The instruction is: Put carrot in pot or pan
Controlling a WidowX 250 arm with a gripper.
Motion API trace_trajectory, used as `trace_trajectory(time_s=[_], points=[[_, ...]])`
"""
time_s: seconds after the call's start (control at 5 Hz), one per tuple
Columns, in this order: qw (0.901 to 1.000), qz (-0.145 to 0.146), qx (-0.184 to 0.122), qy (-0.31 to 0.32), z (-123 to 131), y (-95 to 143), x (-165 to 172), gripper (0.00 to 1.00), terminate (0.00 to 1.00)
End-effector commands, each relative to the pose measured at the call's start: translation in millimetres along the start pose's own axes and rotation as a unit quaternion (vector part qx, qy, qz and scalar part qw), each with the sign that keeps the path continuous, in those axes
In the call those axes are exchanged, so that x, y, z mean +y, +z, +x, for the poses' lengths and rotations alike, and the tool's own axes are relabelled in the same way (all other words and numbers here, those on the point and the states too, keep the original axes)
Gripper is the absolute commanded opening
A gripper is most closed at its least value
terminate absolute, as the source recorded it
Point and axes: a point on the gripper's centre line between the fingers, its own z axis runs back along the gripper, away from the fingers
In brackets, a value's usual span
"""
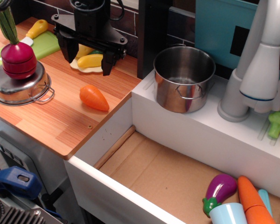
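Note:
The carrot (94, 97), a short stubby orange toy with one pointed end, lies on the wooden counter (51, 121) near its right edge. The pot (184, 78), a tall shiny steel cylinder with a wire loop handle, stands empty on the white ledge to the right of the counter. My black gripper (86, 58) hangs open above the counter, behind and a little left of the carrot, holding nothing. Its fingertips are apart from the carrot.
A shallow steel pan (19, 86) with a red radish-like toy (18, 59) on it sits at the counter's left. Yellow toy food (89, 60) and a green board (49, 43) lie behind. A grey faucet (254, 70) stands right of the pot. The sink (168, 177) holds an eggplant (220, 189) and a longer carrot (252, 200).

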Motion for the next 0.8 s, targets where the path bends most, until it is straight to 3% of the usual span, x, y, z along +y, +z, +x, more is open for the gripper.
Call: trace_trajectory(time_s=[0.0, 0.4, 0.6], points=[[1.0, 0.0, 0.0, 0.0, 0, 0, 0, 1.0, 0.0], [0.9934, -0.011, 0.04, 0.107, 4, -15, -7, 1.0, 0.0], [0.9907, -0.013, 0.032, 0.132, 6, -24, -6, 1.0, 0.0]])
